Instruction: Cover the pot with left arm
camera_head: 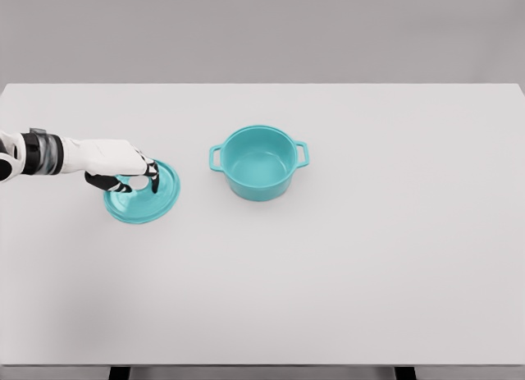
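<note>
A teal pot (259, 162) with two side handles stands uncovered near the middle of the white table (344, 265). Its teal lid (146, 196) is to the left of it, one edge looking slightly raised. My left hand (135, 176) reaches in from the left edge and sits over the lid's centre, fingers curled around the knob, which shows pale between them. The right arm is out of view.
A grey wall runs behind the table's far edge. The table's front edge lies near the bottom of the picture, with dark legs showing under it.
</note>
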Action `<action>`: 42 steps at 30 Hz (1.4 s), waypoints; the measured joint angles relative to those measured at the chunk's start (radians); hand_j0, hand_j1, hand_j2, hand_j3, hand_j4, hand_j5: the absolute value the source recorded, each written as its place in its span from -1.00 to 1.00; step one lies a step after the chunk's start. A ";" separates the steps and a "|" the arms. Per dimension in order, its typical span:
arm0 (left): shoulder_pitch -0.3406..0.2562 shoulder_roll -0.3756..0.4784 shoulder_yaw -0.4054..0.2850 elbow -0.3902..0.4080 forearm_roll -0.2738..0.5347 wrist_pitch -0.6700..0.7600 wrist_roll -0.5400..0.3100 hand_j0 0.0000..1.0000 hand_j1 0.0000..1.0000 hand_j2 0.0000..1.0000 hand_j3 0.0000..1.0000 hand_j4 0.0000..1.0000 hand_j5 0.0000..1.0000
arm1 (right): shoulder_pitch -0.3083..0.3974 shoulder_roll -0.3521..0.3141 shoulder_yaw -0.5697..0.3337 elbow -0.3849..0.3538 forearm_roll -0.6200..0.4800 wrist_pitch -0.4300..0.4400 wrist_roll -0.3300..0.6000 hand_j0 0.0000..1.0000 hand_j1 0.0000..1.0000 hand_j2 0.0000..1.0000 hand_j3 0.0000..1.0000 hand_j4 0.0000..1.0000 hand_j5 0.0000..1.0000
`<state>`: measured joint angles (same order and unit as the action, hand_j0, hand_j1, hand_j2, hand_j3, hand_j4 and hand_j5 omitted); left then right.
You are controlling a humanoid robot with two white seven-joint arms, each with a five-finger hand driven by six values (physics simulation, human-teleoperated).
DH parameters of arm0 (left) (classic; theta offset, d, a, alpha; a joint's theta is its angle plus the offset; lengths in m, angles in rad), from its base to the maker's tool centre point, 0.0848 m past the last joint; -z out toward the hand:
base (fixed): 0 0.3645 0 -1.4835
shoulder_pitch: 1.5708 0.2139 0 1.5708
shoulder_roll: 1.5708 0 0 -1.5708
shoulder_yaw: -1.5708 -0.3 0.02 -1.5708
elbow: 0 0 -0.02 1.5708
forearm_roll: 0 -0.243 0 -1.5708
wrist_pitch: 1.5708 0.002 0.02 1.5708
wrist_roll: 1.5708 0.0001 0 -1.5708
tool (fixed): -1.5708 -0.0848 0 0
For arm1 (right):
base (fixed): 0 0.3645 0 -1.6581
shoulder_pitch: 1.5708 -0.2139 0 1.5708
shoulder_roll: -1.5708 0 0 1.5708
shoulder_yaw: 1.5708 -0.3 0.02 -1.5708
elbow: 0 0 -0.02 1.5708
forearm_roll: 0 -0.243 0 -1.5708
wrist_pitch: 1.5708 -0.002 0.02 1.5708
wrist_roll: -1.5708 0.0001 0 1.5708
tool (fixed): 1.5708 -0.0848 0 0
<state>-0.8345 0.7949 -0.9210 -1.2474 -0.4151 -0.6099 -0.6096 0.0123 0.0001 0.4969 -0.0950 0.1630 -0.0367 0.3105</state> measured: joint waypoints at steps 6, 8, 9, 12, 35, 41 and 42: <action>-0.009 0.004 -0.002 -0.001 -0.001 -0.003 -0.001 0.08 0.08 0.08 0.08 0.08 0.08 | 0.000 0.000 0.000 0.000 0.000 0.000 0.000 1.00 1.00 1.00 1.00 1.00 1.00; -0.012 0.004 -0.002 -0.002 -0.001 -0.003 -0.001 0.08 0.08 0.08 0.08 0.08 0.08 | 0.000 0.000 0.000 0.000 0.000 0.000 0.000 1.00 1.00 1.00 1.00 1.00 1.00; -0.014 0.005 -0.002 -0.003 -0.001 -0.003 -0.001 0.08 0.08 0.08 0.08 0.08 0.08 | 0.000 0.000 0.000 0.000 0.000 0.000 0.000 1.00 1.00 1.00 1.00 1.00 1.00; -0.040 0.005 -0.002 -0.006 0.002 -0.003 -0.001 0.08 0.08 0.08 0.08 0.08 0.08 | 0.000 0.000 0.000 0.000 0.000 0.000 0.000 1.00 1.00 1.00 1.00 1.00 1.00; -0.183 -0.068 -0.002 -0.008 0.084 -0.003 -0.002 0.09 0.09 0.09 0.09 0.09 0.09 | 0.000 0.000 0.000 0.000 0.000 0.000 0.000 1.00 1.00 1.00 1.00 1.00 1.00; -0.196 -0.117 -0.002 -0.003 0.099 -0.003 -0.002 0.09 0.09 0.09 0.09 0.09 0.09 | 0.000 0.000 0.000 0.000 0.000 0.000 0.000 1.00 1.00 1.00 1.00 1.00 1.00; -0.198 -0.124 -0.002 -0.003 0.100 -0.004 -0.002 0.09 0.09 0.09 0.09 0.09 0.09 | 0.000 0.000 0.000 0.000 0.000 0.000 0.000 1.00 1.00 1.00 1.00 1.00 1.00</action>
<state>-1.0324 0.6706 -0.9233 -1.2502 -0.3154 -0.6136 -0.6114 0.0123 0.0001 0.4969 -0.0949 0.1630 -0.0367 0.3101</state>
